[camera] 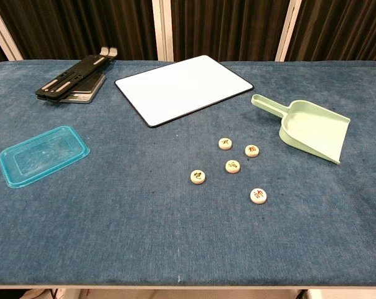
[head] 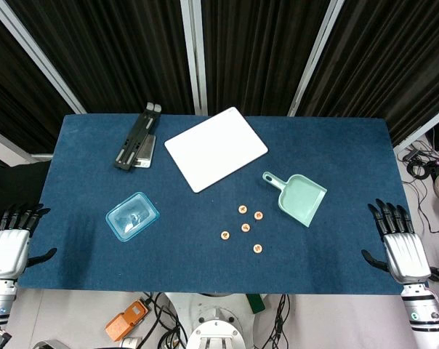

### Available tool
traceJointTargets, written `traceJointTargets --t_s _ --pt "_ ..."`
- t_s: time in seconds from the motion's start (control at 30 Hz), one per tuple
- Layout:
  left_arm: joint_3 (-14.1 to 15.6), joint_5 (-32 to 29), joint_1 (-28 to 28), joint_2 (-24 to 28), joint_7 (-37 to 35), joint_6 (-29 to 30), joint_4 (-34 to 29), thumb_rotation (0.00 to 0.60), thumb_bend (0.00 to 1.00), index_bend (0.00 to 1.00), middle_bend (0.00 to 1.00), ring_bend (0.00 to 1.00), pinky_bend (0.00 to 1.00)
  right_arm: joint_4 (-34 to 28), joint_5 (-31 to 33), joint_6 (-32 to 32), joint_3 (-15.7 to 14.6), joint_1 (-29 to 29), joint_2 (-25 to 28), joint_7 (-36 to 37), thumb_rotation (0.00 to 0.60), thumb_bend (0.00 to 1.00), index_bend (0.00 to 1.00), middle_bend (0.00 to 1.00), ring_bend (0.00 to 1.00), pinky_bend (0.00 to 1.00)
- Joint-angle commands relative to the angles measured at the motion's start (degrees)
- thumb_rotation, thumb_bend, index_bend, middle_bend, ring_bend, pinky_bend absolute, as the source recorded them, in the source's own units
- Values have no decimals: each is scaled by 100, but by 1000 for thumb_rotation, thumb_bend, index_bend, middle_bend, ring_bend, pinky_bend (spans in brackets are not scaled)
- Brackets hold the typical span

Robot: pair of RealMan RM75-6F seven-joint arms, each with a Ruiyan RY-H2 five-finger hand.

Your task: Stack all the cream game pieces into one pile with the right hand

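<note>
Nearest to us, our right hand [head: 403, 247] rests at the near right edge of the desk [head: 74, 218], fingers spread and pointing away from us, holding nothing. Our left hand [head: 10, 243] sits the same way at the near left edge, also empty; we judge both are parked clear of the work, so no stacking has begun.

Inward from the right hand, well apart from it and a little farther out, lie the five cream game pieces [camera: 232, 166]. They sit flat in a loose cluster, none touching another and none stacked: the closest one [camera: 258, 195] is the easiest for the right hand to reach first, with the middle piece [camera: 232, 166] and the leftmost one [camera: 198, 177] beyond it, then two more at the back. Since they lie flat on the cloth, we expect each will need a pinch at its edge.

Just past the cluster, on the right hand's side, the green dustpan [camera: 312, 129] lies with its handle pointing toward the white board [camera: 185, 87]. Far across from the right hand sits the blue lid [camera: 43, 154], and at the far left corner a black folding stand [camera: 73, 80].
</note>
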Motion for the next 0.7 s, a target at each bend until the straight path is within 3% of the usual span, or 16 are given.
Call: traceJointTargets --t_s 0.03,0.2,0.33,0.53,0.7 --pt "-3 -25 1 -3 6 -21 -9 600 69 195 135 77 0 -9 -94 -15 28 25 -25 -14 600 318 0 0 0 0" --pt "-5 -8 -3 14 42 -8 -46 600 69 195 135 77 0 9 -387 -324 -2 236 -131 3 600 318 0 0 0 0" --pt "1 18 -4 6 74 8 -87 600 69 195 135 77 0 12 -639 -1106 -94 677 -409 -123 600 318 37 0 0 2" --pt "12 -9 47 13 54 54 -81 600 69 195 135 77 0 368 -561 -2305 0 1361 -1198 -483 600 328 221 0 0 2" --pt "16 -24 64 7 11 53 -34 600 69 195 136 77 0 758 -424 -2823 100 1707 -1766 -554 600 393 353 6 0 2"
